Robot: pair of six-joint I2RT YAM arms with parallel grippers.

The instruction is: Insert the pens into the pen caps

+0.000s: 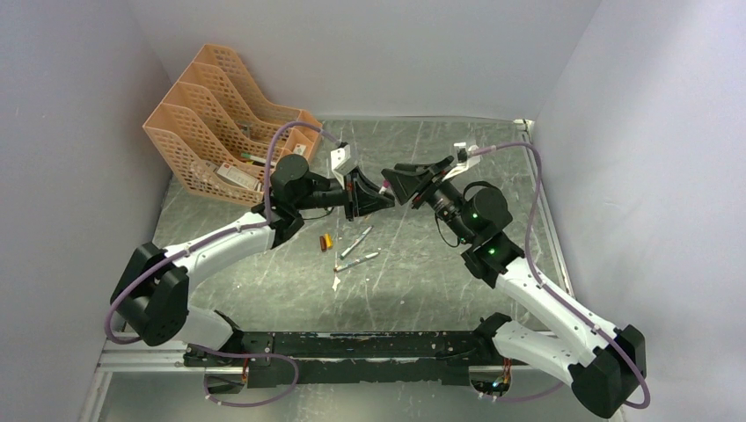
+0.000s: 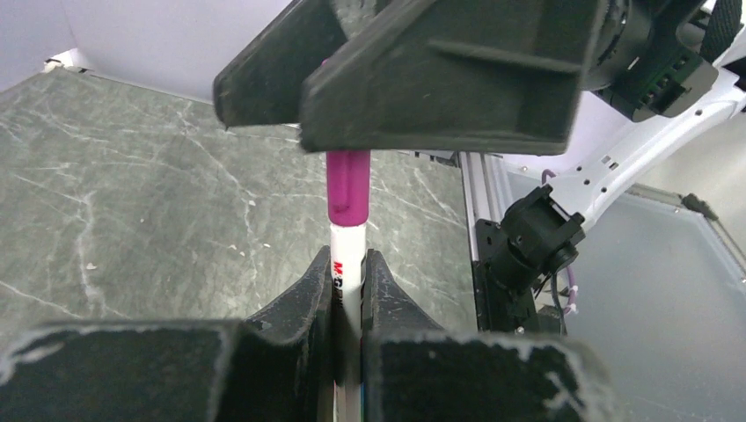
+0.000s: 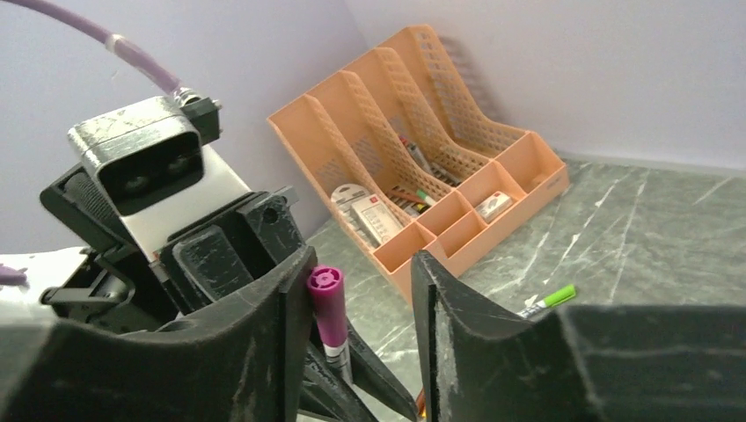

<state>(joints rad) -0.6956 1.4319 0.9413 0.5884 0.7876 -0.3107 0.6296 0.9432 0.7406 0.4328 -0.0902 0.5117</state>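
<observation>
My left gripper (image 2: 350,266) is shut on a white pen (image 2: 346,242) held above the table. A magenta pen cap (image 2: 348,186) sits on the pen's outer end. My right gripper (image 3: 361,303) stands open around that cap (image 3: 327,308): the cap lies against one finger and a wide gap separates it from the other. In the top view the two grippers (image 1: 361,195) (image 1: 400,182) meet tip to tip over the middle of the table. Two more pens (image 1: 355,242) (image 1: 358,261) lie on the table below them, with an orange pen cap (image 1: 326,243) to their left.
An orange mesh desk organiser (image 1: 224,132) holding stationery stands at the back left. A pen with a green cap (image 3: 550,301) lies on the table in front of it. A small white scrap (image 1: 336,283) lies near the pens. Walls close in on three sides.
</observation>
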